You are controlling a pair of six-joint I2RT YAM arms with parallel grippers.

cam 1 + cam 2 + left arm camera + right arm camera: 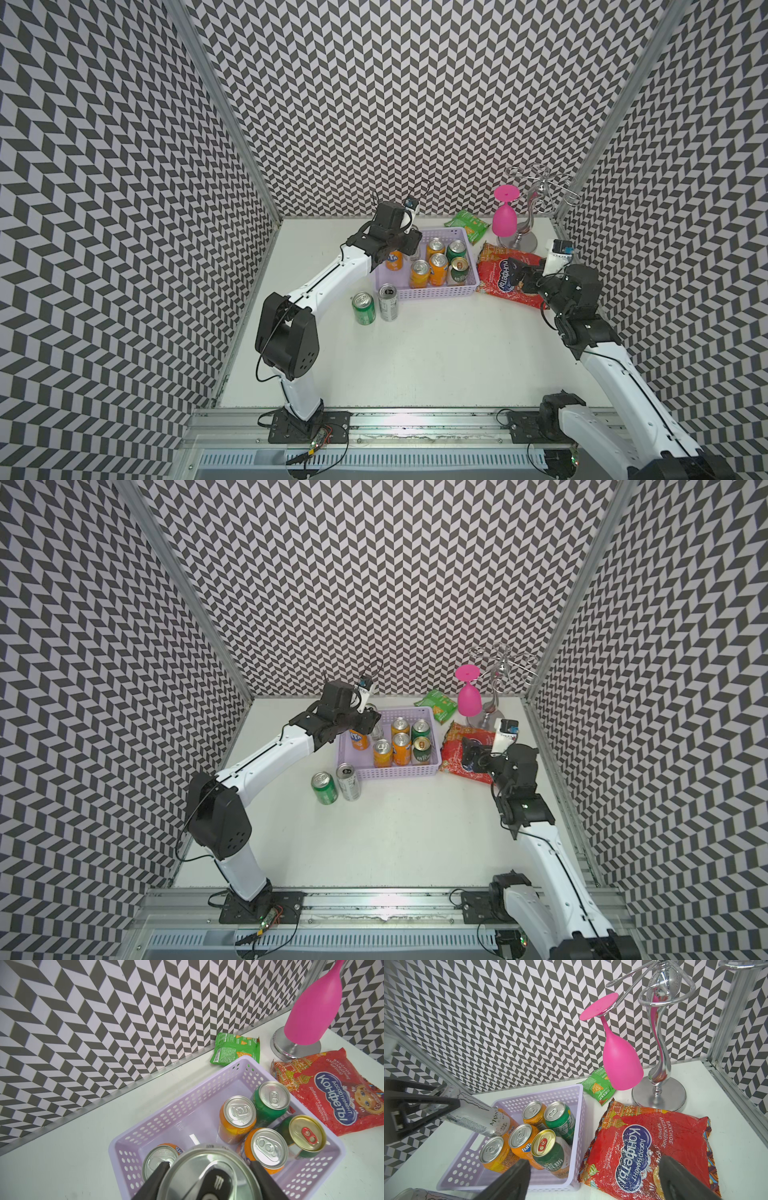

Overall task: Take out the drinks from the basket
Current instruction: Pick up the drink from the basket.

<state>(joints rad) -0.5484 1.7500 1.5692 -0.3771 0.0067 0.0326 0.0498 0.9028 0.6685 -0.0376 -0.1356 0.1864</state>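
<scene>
In both top views the left arm is stretching over the basket, the left tool pinching a slim silver can. The right arm is bending low, the right tool hovering over a red snack bag. In the basket six cans are standing, with two other cans beside it on the worktop.

Left wrist view: the can's lid is filling the gap between the fingers.

Right wrist view alone: the can is tilting above the basket, and the right tool's fingers are spread.
</scene>
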